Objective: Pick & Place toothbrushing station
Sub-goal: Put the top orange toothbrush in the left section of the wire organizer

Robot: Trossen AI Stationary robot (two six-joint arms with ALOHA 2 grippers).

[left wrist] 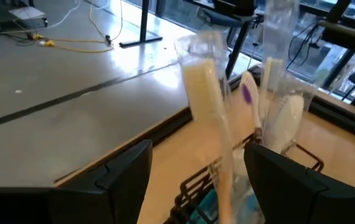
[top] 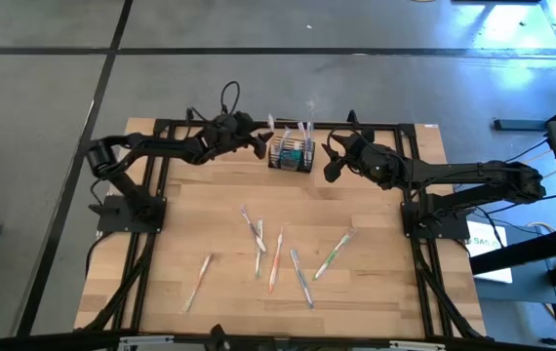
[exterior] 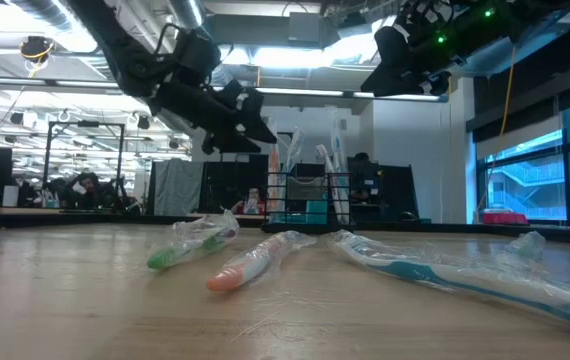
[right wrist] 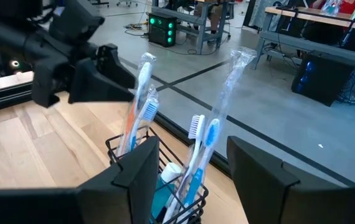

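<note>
Your caddy (top: 291, 154): table's 12 o'clock edge, upright, holding wrapped brushes (right wrist: 200, 144) and teal tubes.
Your left gripper (top: 258, 145): at caddy's 9 o'clock, just beside, raised, fingers spread, holding nothing.
Your right gripper (top: 331, 162): at caddy's 3 o'clock, near, fingers parted, holding nothing.
Loose brushes (top: 277, 259): scattered mid-table, toward 6 o'clock.

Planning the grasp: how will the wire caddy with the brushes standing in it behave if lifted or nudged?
The caddy is open wire mesh, so probably light and stiff. The wrapped toothbrushes stand well above its rim, so it looks top-heavy and may tip if pushed high. They lean loosely, so they would likely shift or rattle in a lift.
</note>
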